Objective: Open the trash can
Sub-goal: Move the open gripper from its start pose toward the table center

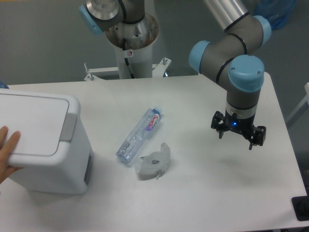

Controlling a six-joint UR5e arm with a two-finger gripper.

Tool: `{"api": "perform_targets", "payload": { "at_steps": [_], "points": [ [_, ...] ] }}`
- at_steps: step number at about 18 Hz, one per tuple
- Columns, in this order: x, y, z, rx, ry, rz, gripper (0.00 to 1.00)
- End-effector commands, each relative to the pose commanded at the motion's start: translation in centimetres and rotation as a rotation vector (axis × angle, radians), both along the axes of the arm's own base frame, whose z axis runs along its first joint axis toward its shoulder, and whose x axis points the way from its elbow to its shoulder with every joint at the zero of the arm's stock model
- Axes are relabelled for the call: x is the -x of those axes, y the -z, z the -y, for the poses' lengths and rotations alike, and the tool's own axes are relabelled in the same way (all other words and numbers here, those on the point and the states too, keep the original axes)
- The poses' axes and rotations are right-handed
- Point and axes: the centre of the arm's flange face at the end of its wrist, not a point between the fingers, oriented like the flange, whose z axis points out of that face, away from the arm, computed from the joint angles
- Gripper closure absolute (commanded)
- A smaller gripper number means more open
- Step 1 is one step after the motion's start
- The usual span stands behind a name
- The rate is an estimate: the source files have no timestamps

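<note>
Trash can [41, 145] far to the left, gripper [238, 133] far to the right, lid not yet opened.

From left to right: a human hand [8, 150] touching the left edge of the lid [31, 123]; grey push-button tab [68, 126] on the right edge of the lid, facing the arm; clear bottle [139, 135] and small grey part [154, 163] lying between; then gripper hanging above the table [203, 203], well apart from the tab, holding nothing, jaws wide open.

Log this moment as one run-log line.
bin: lid shut | gripper: far right, above table, empty | bottle: lying mid-table
</note>
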Motion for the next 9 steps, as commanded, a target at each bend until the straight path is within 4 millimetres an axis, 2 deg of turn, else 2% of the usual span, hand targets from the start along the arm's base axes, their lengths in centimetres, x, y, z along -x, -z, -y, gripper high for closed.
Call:
{"api": "perform_targets", "payload": {
  "at_steps": [9],
  "points": [
    [-0.15, -0.15, -0.07, -0.004, -0.01, 0.004, 0.0]
  ]
}}
